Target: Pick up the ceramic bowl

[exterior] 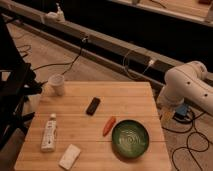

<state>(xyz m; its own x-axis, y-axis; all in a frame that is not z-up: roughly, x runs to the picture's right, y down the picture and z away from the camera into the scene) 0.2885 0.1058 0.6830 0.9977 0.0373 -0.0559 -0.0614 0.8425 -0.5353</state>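
1 ea: bowl (130,138), cup (57,84), tube (49,133), claw (167,116) (rt of table (131,95)).

The table (125,95) is showing pale wood, matt, with faint plank seams. The ceramic bowl (130,138) is gleaming with a glossy dark green glaze over its pale swirls. The white cup (57,84) is looking smooth and lightly shiny. The small black object (93,105) is reading as matt. The robot arm (192,82) is wearing a smooth white shell, plastic by its look. The gripper (167,116), hanging beside the table's right edge below the arm, is showing a pale, dull surface.
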